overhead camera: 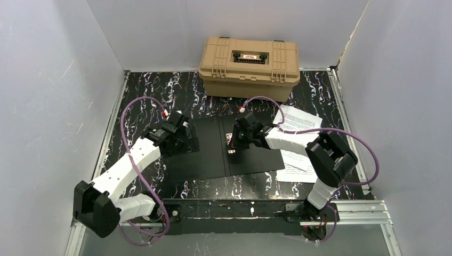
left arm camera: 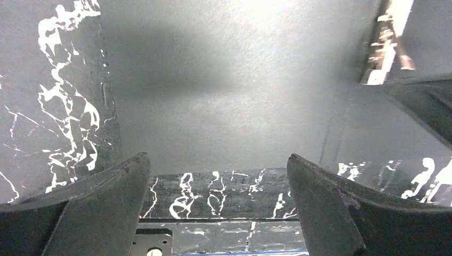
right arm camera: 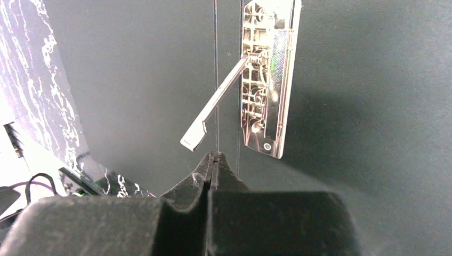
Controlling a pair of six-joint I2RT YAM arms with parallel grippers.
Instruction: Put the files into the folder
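Currently files (overhead camera: 298, 118) lie just right of the open folder (overhead camera: 208, 160), nearest the right gripper (right arm camera: 214, 157), closed empty by the spine clip (right arm camera: 266, 80); left gripper (left arm camera: 217, 160) gapes wide over the left leaf.

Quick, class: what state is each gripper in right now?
Left gripper: open, empty, over the folder.
Right gripper: shut, holding nothing, near the clip lever.

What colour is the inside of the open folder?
The folder is plain matte black inside, with a shiny silver metal clip near its spine. The top external view shows it best.
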